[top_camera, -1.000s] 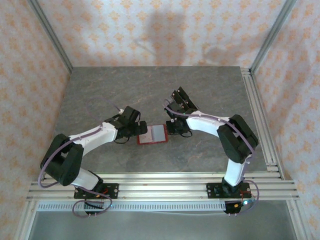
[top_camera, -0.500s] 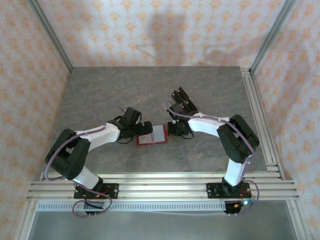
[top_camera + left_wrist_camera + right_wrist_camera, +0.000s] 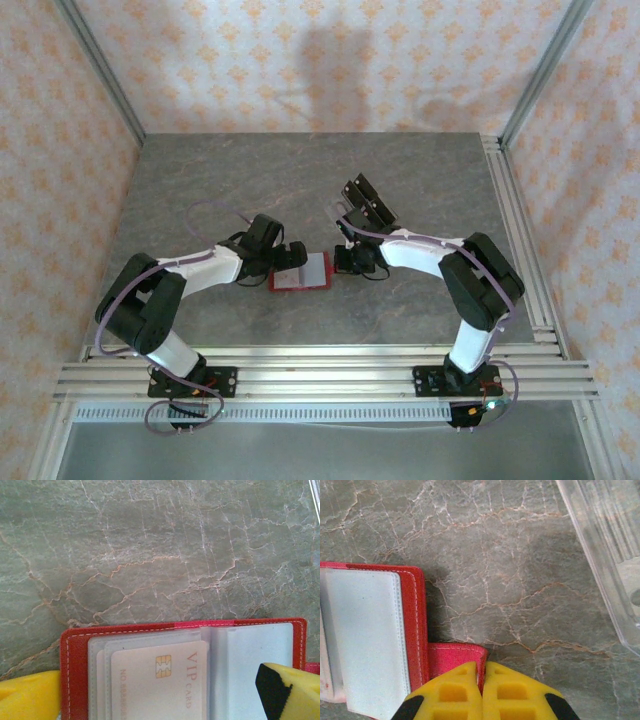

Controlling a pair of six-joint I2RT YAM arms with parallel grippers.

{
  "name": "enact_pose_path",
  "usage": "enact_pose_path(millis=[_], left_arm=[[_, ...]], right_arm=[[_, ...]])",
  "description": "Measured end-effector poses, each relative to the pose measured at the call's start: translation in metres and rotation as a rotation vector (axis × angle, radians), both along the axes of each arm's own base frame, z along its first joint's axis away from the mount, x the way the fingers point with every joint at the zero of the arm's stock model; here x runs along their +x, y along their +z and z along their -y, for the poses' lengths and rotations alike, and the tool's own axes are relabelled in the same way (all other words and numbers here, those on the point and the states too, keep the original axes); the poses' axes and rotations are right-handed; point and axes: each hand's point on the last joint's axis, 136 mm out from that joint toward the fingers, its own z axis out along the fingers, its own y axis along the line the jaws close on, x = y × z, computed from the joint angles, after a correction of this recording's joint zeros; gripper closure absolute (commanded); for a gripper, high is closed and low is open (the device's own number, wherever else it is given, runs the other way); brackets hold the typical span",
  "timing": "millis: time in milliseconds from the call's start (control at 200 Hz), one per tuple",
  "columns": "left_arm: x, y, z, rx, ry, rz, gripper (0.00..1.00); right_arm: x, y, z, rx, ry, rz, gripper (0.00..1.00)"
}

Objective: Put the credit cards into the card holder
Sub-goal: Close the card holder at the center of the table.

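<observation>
Wallet (image 3: 303,272) is found lying open at the centre of the table (image 3: 420,180). One card (image 3: 157,680) is tucked in a clear pocket, its lower edge cut off by the frame. Left gripper (image 3: 283,258) fingers are spread wide over the wallet, while right gripper (image 3: 483,690) fingers are pressed together on the side tab (image 3: 455,656) at the wallet's 3 o'clock, the tab's end hidden.

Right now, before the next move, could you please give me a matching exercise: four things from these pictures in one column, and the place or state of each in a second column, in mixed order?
Things:
1. left claw
2. right claw
3. VIP card
4. clear plastic stand

Places or states:
A. shut, pinching the side tab of the card holder
B. lying in the open card holder, chip facing up
C. wide open over the card holder
D. on the table, apart from the card holder

Pairs: 1-C, 2-A, 3-B, 4-D
</observation>
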Motion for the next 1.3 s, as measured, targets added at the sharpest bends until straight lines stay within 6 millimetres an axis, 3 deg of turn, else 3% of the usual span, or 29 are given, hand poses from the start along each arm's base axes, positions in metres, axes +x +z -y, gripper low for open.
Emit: enact_pose_path(millis=[200, 390, 490, 826, 911, 981, 1136, 1301], left_arm=[[-0.003, 0.013, 0.008, -0.093, -0.003, 0.03, 0.0], [0.001, 0.054, 0.024, -0.205, -0.013, 0.124, 0.0], [-0.001, 0.065, 0.035, -0.238, -0.029, 0.149, 0.0], [-0.014, 0.053, 0.09, -0.267, -0.11, 0.111, 0.0], [-0.012, 0.051, 0.097, -0.269, -0.105, 0.113, 0.0], [-0.011, 0.051, 0.102, -0.273, -0.1, 0.116, 0.0], [-0.01, 0.04, 0.109, -0.261, -0.09, 0.104, 0.0], [-0.007, 0.037, 0.109, -0.243, -0.067, 0.106, 0.0]], right_arm=[[0.0, 0.001, -0.003, 0.018, -0.004, -0.002, 1.0], [-0.001, 0.0, -0.004, 0.026, -0.008, -0.006, 1.0], [-0.001, 0.0, -0.004, 0.027, -0.008, -0.006, 1.0], [-0.002, -0.002, 0.002, 0.02, -0.023, -0.007, 1.0], [-0.003, -0.002, 0.011, 0.013, -0.047, -0.01, 0.76], [-0.004, 0.0, 0.018, 0.011, -0.063, -0.004, 0.67], [-0.011, 0.017, 0.032, 0.032, -0.105, 0.028, 0.61], [-0.018, 0.046, 0.043, 0.072, -0.129, 0.091, 0.64]])
